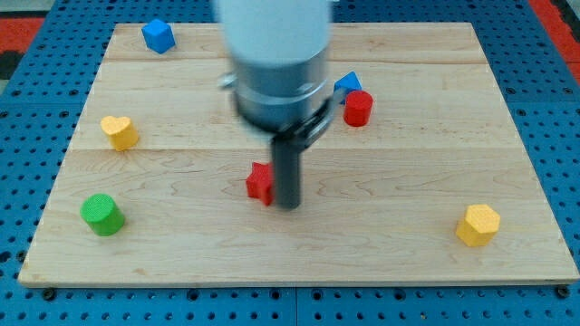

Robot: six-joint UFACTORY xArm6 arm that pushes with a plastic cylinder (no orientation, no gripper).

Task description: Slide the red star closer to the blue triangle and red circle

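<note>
My tip: my tip (288, 205) sits on the board a little below the middle, pressed right against the view's right side of the red star; it is a bare rod end, with nothing to open, close or grasp.
Rod and arm: the dark rod (287, 167) rises straight from the tip into my grey cylindrical body (276, 63), which blurs and covers the upper middle of the view.
Red star: the red star (261, 183) lies near the board's centre, partly hidden by the rod, so its points are hard to make out.
Blue triangle: the blue triangle (348, 84) peeks out from behind my body, up and to the view's right of the star.
Red circle: the red circle (358, 108) stands touching or just beside the triangle, on its lower right.
Gap: the star is apart from that pair, down and to the view's left.
Other blocks: a blue cube (158, 35) near the top left corner; a yellow heart (119, 132) at the left edge; a green cylinder (101, 215) at lower left; a yellow hexagon (478, 225) at lower right.
Surface: a pale wooden board (408, 172) with visible plank seams and grain.
Room: a blue perforated base (553, 100) surrounds the board; a strip of red shows at the top corners.
</note>
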